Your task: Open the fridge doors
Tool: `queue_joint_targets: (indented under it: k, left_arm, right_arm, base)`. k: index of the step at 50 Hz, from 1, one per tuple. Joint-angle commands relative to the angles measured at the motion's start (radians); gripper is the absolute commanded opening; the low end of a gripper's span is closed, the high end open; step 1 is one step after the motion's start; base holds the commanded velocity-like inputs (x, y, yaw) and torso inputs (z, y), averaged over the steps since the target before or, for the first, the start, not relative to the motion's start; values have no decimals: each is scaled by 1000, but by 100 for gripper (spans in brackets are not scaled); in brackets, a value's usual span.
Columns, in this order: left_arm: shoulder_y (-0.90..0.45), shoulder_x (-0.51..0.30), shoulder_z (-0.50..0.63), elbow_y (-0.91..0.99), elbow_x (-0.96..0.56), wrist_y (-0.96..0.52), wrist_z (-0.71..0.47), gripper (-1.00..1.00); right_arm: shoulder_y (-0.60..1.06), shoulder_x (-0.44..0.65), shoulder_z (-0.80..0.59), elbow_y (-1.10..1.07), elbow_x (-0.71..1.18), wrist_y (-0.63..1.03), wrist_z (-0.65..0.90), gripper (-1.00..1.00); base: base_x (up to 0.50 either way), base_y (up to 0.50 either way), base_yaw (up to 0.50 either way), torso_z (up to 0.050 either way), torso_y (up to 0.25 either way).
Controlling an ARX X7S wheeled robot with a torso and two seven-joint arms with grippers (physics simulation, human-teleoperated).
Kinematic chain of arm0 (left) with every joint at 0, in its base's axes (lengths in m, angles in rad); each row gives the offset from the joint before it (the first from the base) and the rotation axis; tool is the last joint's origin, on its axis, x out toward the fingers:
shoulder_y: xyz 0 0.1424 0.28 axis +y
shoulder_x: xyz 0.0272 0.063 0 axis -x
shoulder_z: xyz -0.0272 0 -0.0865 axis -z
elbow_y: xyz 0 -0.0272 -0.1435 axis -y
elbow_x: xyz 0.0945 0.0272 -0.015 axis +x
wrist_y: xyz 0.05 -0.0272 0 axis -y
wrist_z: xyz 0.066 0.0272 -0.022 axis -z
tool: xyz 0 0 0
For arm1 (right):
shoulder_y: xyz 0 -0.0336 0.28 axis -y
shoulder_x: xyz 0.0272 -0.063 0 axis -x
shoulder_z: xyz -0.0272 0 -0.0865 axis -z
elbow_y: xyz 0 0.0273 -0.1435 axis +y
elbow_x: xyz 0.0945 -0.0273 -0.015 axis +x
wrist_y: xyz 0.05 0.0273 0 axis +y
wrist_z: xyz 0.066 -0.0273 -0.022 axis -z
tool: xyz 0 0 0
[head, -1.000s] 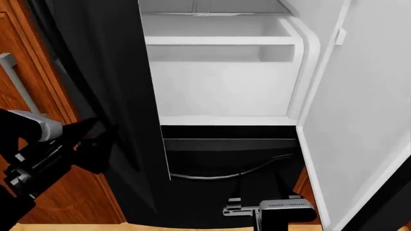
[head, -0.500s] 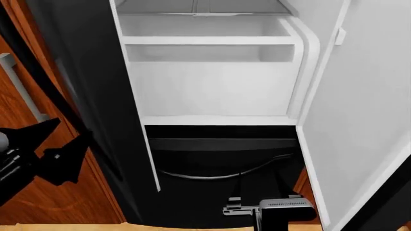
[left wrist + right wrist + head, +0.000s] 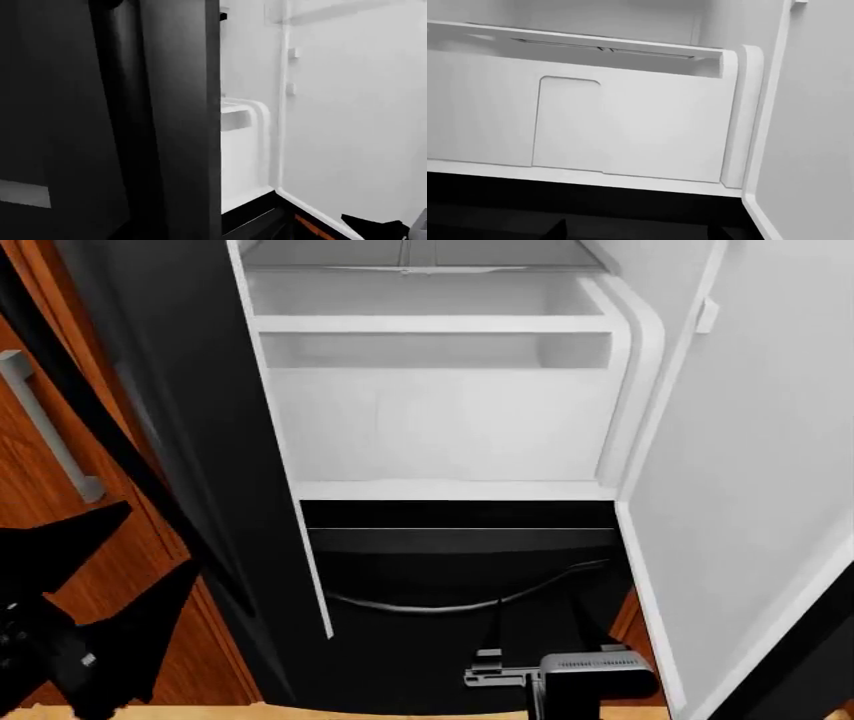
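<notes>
The fridge doors are both standing open and bearing no readable brand, label or writing on any face. The left door [image 3: 187, 440], glossy black, is swinging out just beyond the left gripper [image 3: 100, 610], its white inner edge showing; the right door [image 3: 761, 490] is turned wide, its white lining facing the camera. Compared with half a second ago, the left door is sitting at the same angle, while the left gripper has dropped lower and drawn away from it, so more of the grey cabinet handle [image 3: 51, 430] is showing above it. That left gripper is spreading its two black fingers [image 3: 74, 535] wide apart, gripping nothing and touching nothing. The right gripper [image 3: 561, 677] is hanging low beside the right door, in front of the black drawer front [image 3: 454, 570] with its curved silver handle; whether it is clenched or released cannot be told. Farther back, the white inner bin [image 3: 627, 125] is sitting between the doors.
</notes>
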Motion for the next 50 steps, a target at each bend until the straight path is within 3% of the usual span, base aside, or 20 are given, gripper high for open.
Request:
queue_joint_targets:
  k: [1, 6, 9, 16, 23, 34, 50]
  left_arm:
    - [85, -18, 79, 10, 485, 239, -289, 100]
    - [67, -18, 60, 1, 812, 190, -565, 100]
    - [50, -18, 42, 37, 996, 85, -711, 100]
    - [13, -18, 4, 232, 1220, -237, -860, 100]
    - [-45, -18, -56, 433, 1332, -550, -827, 100]
    - [-119, -16, -134, 555, 1276, -620, -719, 100]
    - [-265, 308, -245, 567, 1091, -882, -568, 100]
  right_arm:
    - [-2, 2, -1, -5, -4, 1, 5, 100]
    - [-3, 2, -1, -5, -2, -2, 3, 100]
    - [-3, 2, -2, -6, 0, -4, 1, 100]
    - [-3, 2, -1, -4, 8, -18, -8, 100]
    - [-5, 4, -1, -6, 18, -33, -20, 100]
    - [-10, 5, -2, -4, 28, -59, -33, 100]
    - [-11, 4, -1, -3, 40, -68, -41, 100]
  base:
    - [0, 0, 0, 0, 0]
    - [0, 0, 0, 0, 0]
    - [0, 0, 0, 0, 0]
    - [0, 0, 0, 0, 0]
    - [0, 0, 0, 0, 0]
    - [0, 0, 0, 0, 0]
    - [0, 0, 0, 0, 0]
